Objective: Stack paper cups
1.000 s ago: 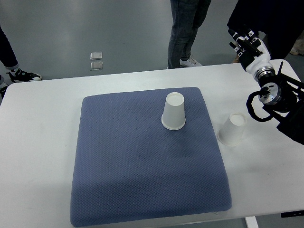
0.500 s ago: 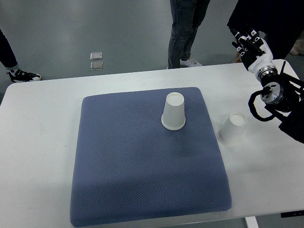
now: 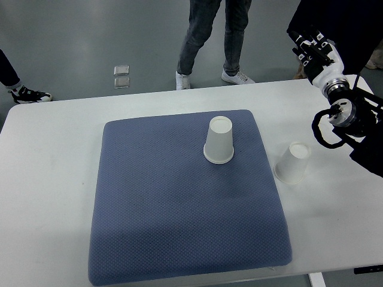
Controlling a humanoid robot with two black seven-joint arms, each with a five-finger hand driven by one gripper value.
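Two white paper cups stand upside down. One cup is on the blue mat, near its far right part. The other cup rests on the white table just right of the mat, leaning slightly. My right hand hangs above the table's far right corner, well behind and to the right of the second cup. Its fingers are relaxed and hold nothing. The left arm does not show.
A person's legs stand behind the table's far edge, and another person's shoe shows at the left. Two small square plates lie on the floor.
My right hand has stayed in nearly the same place. The person behind the table has stepped into a wider stance. Both cups are unmoved.
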